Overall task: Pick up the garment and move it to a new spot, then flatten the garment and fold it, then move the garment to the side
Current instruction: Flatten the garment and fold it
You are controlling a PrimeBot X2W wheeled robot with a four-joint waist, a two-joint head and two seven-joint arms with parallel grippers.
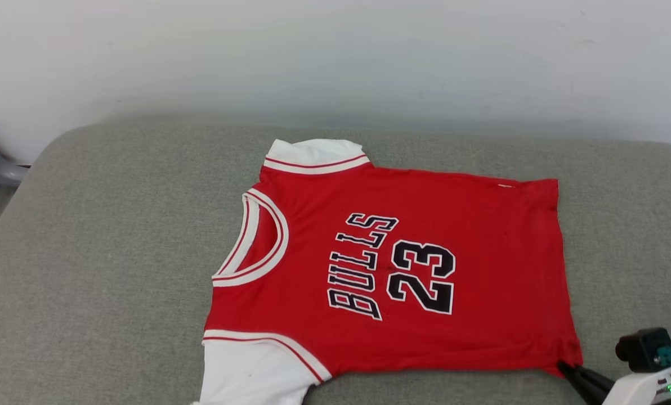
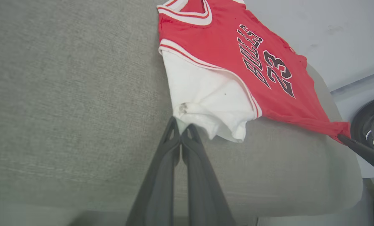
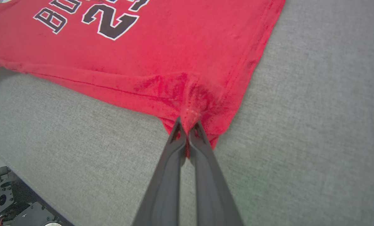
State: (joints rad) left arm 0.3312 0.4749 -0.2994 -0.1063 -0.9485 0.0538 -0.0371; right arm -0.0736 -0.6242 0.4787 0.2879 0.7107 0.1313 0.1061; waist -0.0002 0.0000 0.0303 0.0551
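Right gripper [image 3: 187, 124]: fingers closed, pinching the shirt [image 1: 414, 270] at its hem corner, reaching in from the head view's lower right. Left gripper [image 2: 180, 125]: closed on the white sleeve [image 2: 205, 97] edge. Shirt lies flat mid-frame on grey cushion [image 1: 99, 253], long axis left-right, collar left, hem right.

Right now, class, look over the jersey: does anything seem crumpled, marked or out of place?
Yes. The garment lies flat except at two spots: its near white sleeve is bunched, with a greyish smudge, by the left pincer, and the red hem corner puckers at the right pincer.
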